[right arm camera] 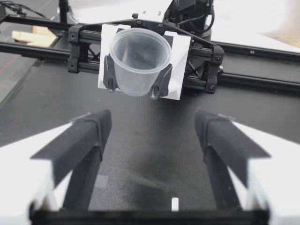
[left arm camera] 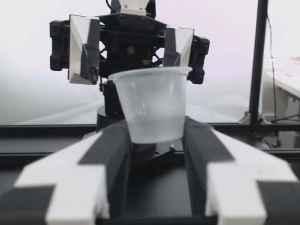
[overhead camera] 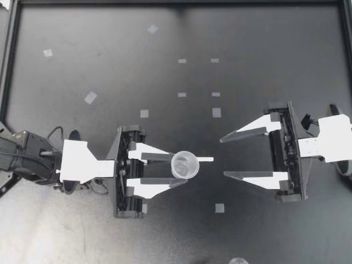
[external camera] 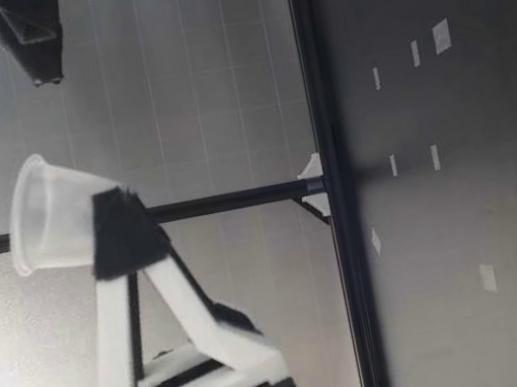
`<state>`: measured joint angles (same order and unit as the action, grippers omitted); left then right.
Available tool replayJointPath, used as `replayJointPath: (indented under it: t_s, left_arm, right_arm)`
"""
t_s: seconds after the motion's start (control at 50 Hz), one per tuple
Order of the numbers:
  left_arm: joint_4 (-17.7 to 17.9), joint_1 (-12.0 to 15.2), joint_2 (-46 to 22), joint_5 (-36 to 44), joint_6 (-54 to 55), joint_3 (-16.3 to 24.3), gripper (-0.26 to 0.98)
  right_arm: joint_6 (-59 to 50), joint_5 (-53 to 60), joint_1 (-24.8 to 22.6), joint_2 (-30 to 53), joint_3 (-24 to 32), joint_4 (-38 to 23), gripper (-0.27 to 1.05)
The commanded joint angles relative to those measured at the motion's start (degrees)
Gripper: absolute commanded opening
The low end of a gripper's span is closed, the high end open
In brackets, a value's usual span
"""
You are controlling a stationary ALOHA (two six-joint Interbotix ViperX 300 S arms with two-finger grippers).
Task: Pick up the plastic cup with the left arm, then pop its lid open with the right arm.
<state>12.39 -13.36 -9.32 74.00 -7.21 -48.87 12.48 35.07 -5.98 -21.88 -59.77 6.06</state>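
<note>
L gripper (overhead camera: pixel 190 169) grips cup (overhead camera: pixel 185 165), mouth up, axis seemingly near-vertical

No legible text, number, label or sign appears in any view. The clear plastic cup (overhead camera: pixel 185 165) shows no print on its visible surface, and the pale tape squares (overhead camera: pixel 216 112) on the black table (overhead camera: pixel 264 55) are blank.
</note>
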Motion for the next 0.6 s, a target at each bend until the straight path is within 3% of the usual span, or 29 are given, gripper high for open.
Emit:
replayJointPath:
  t_s: [0.0, 0.58]
  left_arm:
    - [0.00, -0.09, 1.32, 0.53, -0.18, 0.44, 0.17]
    - [-0.09, -0.09, 1.14, 0.35, -0.35, 0.26, 0.17]
  right_arm:
    - [-0.18, 0.62, 0.35, -0.35, 0.53, 0.18, 0.74]
    - [-2.11, 0.79, 0.35, 0.00, 0.26, 0.18, 0.74]
